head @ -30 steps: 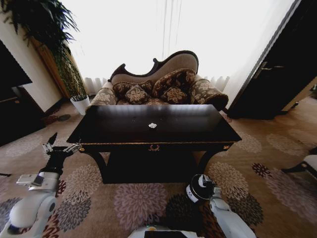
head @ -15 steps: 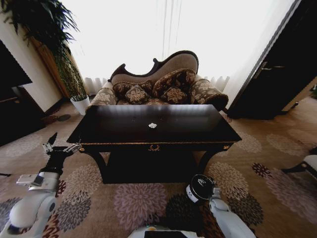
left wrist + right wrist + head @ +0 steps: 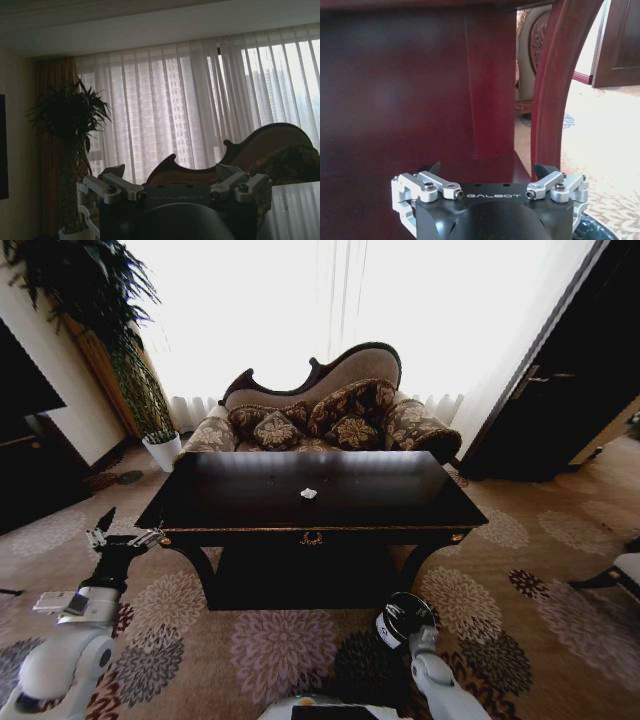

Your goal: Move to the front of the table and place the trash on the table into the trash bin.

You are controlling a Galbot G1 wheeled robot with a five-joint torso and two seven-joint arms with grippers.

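The table (image 3: 240, 502) stands straight ahead, its glossy black top holding one white paper wad of trash (image 3: 308, 493) near the middle. The black trash bin (image 3: 403, 617), with a white label, sits on the carpet by the table's front right leg. My right arm (image 3: 430, 680) ends right beside the bin. The right gripper (image 3: 489, 171) is open and empty, facing the table's leg (image 3: 547, 100), with the bin's rim (image 3: 594, 231) just under it. My left gripper (image 3: 122, 532) hangs open and empty off the table's front left corner, also seen as the left gripper (image 3: 170, 174).
A sofa (image 3: 320, 410) with patterned cushions stands behind the table. A tall plant in a white pot (image 3: 162, 450) is at the back left, next to a dark cabinet (image 3: 25, 440). A dark door (image 3: 560, 390) is on the right. Patterned carpet lies all around.
My right arm has shifted a little to the left beside the bin. The table, the wad and the left arm are unchanged.
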